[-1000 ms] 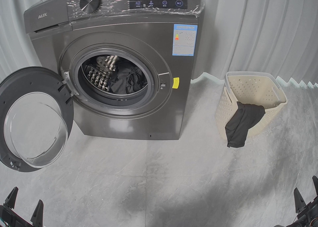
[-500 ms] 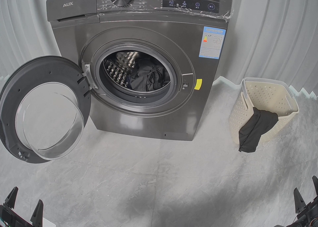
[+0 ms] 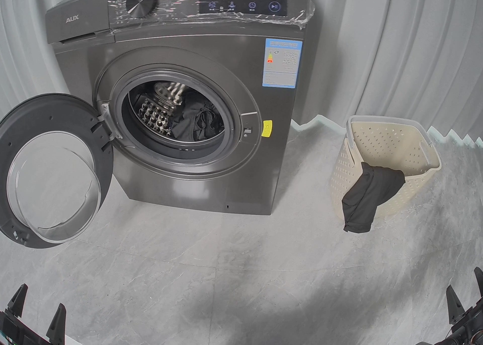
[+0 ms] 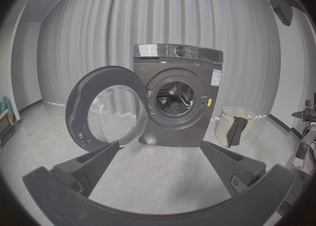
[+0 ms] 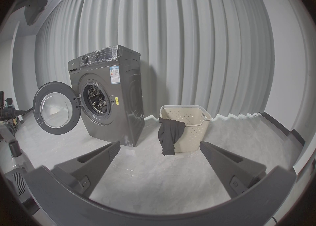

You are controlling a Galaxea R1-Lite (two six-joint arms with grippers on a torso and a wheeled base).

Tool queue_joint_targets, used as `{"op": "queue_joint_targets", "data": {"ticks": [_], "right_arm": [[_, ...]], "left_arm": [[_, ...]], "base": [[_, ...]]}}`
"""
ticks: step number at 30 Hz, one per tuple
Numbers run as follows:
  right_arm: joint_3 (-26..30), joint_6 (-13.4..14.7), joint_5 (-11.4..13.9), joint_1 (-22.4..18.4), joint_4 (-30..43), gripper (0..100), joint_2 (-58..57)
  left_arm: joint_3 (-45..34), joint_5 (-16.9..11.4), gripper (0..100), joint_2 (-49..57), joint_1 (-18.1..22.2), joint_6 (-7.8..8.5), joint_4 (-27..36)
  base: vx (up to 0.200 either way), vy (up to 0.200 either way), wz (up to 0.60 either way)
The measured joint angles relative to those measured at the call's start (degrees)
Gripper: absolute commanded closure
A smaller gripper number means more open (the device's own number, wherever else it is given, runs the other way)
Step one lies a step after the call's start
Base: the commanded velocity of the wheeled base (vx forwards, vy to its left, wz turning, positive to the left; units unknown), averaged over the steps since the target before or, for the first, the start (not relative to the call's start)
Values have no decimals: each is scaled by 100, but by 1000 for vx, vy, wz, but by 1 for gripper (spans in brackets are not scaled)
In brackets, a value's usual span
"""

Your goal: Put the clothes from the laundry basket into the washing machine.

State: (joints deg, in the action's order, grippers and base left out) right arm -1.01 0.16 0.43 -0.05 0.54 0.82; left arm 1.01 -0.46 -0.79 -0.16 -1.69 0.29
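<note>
Both grippers are empty. The left gripper (image 4: 159, 146) has its 2 fingers wide apart, and so does the right gripper (image 5: 159, 146). They hang high above the gray floor (image 3: 251, 270), and nothing is between their fingers.

Far ahead of the right gripper stands the laundry basket (image 3: 352, 127). 1 black cloth (image 3: 370, 192) hangs over its near rim, with most of it on the outside, reaching almost down to the floor. Far ahead of the left gripper is the washing machine (image 3: 282, 160). Its round door (image 3: 50, 109) is swung wide open toward the left gripper's side. Some dark clothes (image 3: 198, 122) already lie inside the drum.

I think the next job is to go to the basket and grab the black cloth. Here is what could go wrong. The cloth hangs loose, so a small bump could make it slide off onto the floor. The basket looks light, so a hard pull could tip it over. The open door sticks out, so the left arm could knock it. A long cloth could also catch on the machine's opening and hang out.
</note>
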Motion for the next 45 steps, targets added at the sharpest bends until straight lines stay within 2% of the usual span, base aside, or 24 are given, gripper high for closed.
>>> {"op": "queue_joint_targets", "data": {"ticks": [45], "right_arm": [[0, -11, 1, 5, 0, 0, 6]], "left_arm": [[0, -2, 0, -11, -5, -24, 6]], "base": [[0, 0, -80]]}}
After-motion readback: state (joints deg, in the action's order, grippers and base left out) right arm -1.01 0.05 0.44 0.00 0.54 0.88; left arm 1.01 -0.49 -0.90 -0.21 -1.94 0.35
